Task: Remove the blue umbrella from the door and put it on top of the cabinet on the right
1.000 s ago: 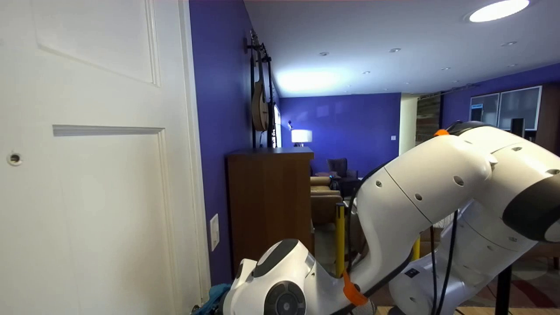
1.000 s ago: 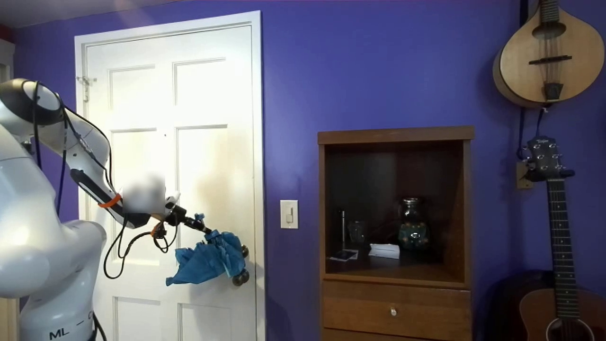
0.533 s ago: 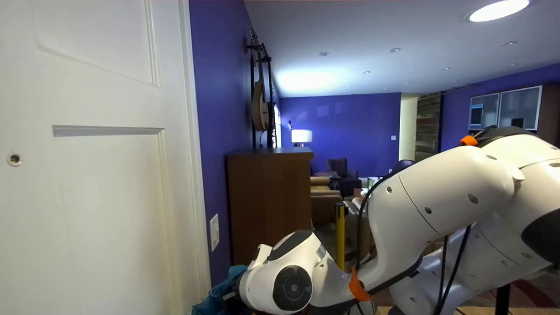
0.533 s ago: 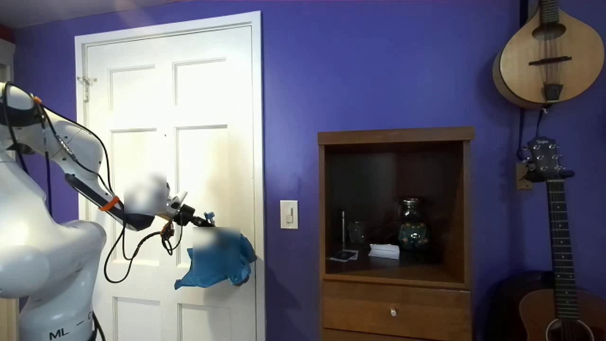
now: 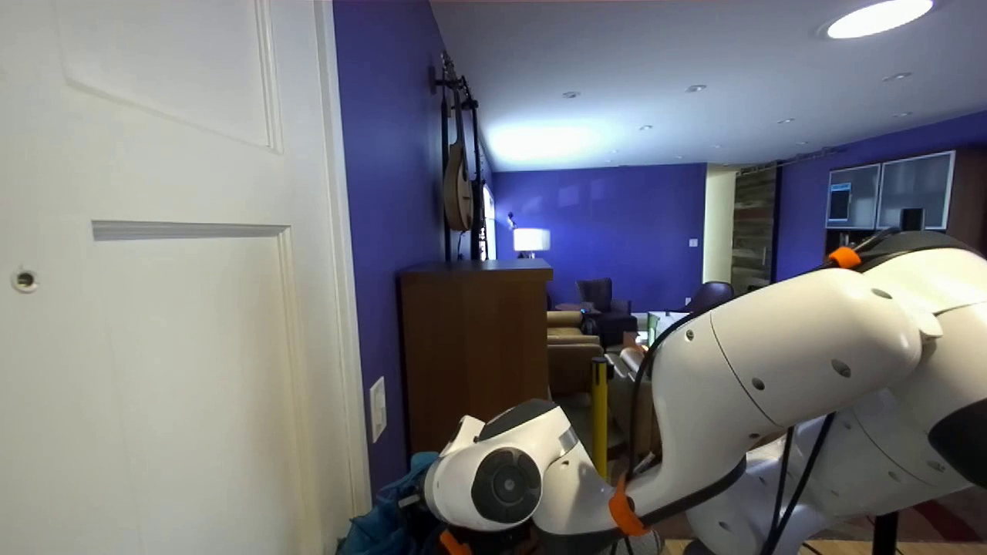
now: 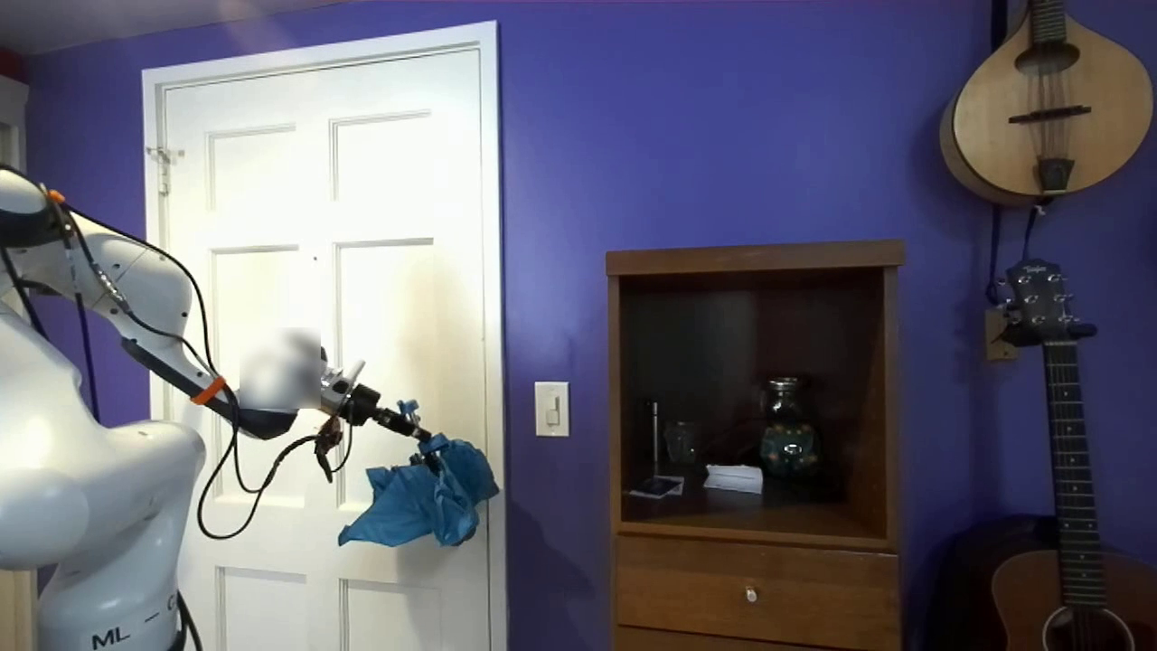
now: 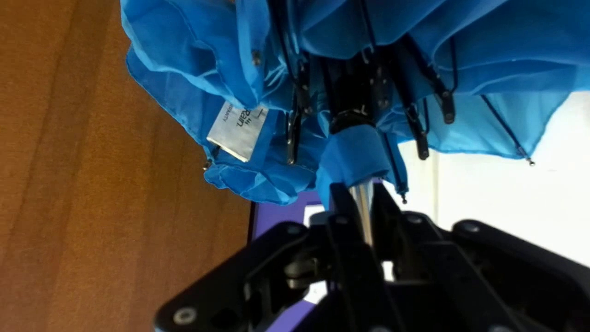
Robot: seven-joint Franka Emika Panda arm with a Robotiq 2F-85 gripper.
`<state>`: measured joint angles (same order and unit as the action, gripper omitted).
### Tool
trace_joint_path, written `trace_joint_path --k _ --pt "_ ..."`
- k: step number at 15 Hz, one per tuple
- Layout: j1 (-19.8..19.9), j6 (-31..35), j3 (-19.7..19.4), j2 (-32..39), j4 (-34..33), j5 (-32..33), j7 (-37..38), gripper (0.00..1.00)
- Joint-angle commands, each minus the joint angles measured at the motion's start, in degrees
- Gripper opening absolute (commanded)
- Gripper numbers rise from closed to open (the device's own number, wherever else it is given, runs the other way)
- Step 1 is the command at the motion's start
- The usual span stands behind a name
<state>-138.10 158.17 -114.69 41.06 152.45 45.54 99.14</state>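
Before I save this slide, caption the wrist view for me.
Gripper holding a blue umbrella by its silvery shaft, wooden cabinet at left, white door at right.

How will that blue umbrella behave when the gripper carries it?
The canopy will probably flop, since it hangs in loose folds. The shiny shaft may twist between the fingers. Rib tips poke past the canopy's edge and could snag.

The white arm point(image 6: 145, 271) wears orange straps point(image 6: 209, 391), black cables point(image 6: 86, 357) and black fingers point(image 7: 342, 207).
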Motion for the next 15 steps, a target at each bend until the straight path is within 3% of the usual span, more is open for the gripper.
trace_joint_path --k 1,8,9,13,14,15 --pt "1.28 4.80 -3.49 8.08 3.09 -8.60 -7.62 0.04" --pt "5.77 9.98 -4.41 15.77 6.33 -31.76 -27.81 0.04" --pt "4.71 7.69 -4.50 11.72 4.90 -26.23 -23.03 0.15" --pt "5.55 8.21 -4.44 14.00 5.44 -29.70 -26.32 0.15" --pt "5.55 8.21 -4.41 14.09 5.45 -29.71 -26.32 0.04" --pt "5.91 8.35 -4.91 15.07 5.39 -29.76 -26.00 0.04"
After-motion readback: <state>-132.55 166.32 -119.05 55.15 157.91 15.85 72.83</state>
